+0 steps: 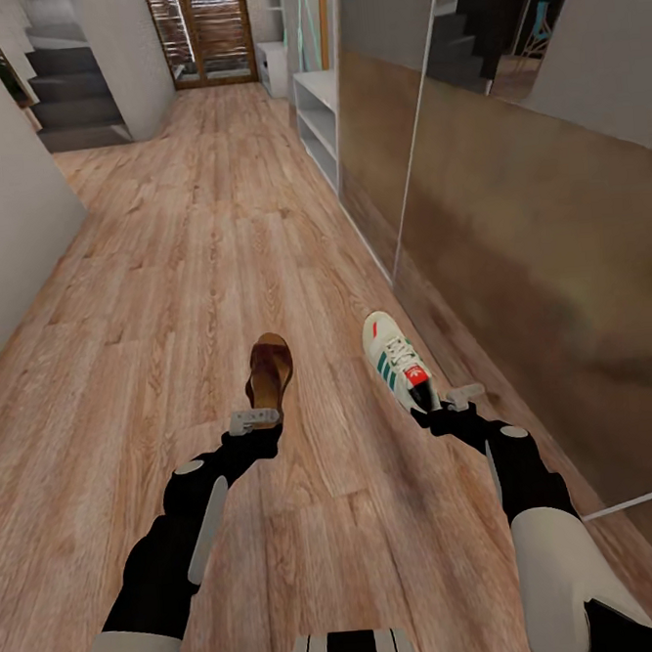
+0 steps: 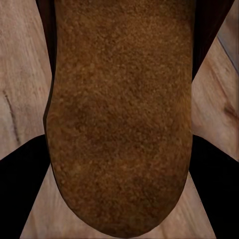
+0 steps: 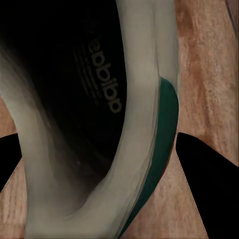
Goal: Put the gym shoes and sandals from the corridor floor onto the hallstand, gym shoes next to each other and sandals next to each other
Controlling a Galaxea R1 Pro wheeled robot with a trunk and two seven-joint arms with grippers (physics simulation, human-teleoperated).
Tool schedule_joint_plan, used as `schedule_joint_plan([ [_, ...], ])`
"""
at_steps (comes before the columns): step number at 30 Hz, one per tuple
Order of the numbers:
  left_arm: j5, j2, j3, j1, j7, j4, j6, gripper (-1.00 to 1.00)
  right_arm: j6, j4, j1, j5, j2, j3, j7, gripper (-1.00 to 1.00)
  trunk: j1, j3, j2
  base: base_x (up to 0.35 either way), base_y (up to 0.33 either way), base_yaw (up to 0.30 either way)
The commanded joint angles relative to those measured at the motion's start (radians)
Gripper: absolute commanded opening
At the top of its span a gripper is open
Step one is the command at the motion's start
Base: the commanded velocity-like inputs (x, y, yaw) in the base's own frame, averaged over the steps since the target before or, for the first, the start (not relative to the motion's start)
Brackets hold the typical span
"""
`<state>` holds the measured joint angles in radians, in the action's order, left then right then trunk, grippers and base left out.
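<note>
The robot faces down the corridor with a shoe in each arm. The left gripper [image 1: 256, 417] has its jaws closed on the heel end of a sandal [image 1: 270, 371], and the right gripper [image 1: 448, 400] has its jaws closed on the heel of a gym shoe [image 1: 394, 359]. Both shoes stick out forward over the floor [image 1: 166, 280]; whether they are clear of it or resting on it cannot be told from the head view. The hallstand [image 1: 316, 121] stands well ahead on the right, beyond the mirrored wardrobe [image 1: 516, 252].

The sandal looks light, flat and fairly stiff, so a pinch across the heel should carry it, though it may droop or twist at the toe. The gym shoe is bulkier, with a soft collar that gives under the jaws; the heel rim is the natural hold, but a thin one.

The head view gives the layout and the route to the rack. The left wrist view shows the sandal's rough brown surface [image 2: 119, 114] between dark fingers [image 2: 20, 189]. The right wrist view looks into the shoe's dark opening [image 3: 74, 89], with printed insole lettering, the white collar and a green stripe.
</note>
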<state>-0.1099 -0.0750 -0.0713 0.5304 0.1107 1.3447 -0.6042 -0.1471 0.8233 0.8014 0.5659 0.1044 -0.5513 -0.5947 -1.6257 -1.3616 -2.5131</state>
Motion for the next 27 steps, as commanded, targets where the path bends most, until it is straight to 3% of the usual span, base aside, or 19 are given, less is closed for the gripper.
schedule_joint_plan([
  [1, -0.010, 0.000, 0.001, 0.000, -0.002, 0.000, -0.006, -1.00, -0.005, 0.002, 0.001, 0.006, 0.001, -0.005, -0.008, -1.00, 0.001, 0.005, 0.000, 0.000, 0.000, 0.000],
  [27, -0.010, 0.000, 0.004, 0.000, -0.002, -0.007, -0.006, -1.00, -0.005, 0.002, 0.001, 0.006, 0.001, -0.004, -0.008, -1.00, 0.012, 0.148, 0.006, 0.000, 0.000, 0.000],
])
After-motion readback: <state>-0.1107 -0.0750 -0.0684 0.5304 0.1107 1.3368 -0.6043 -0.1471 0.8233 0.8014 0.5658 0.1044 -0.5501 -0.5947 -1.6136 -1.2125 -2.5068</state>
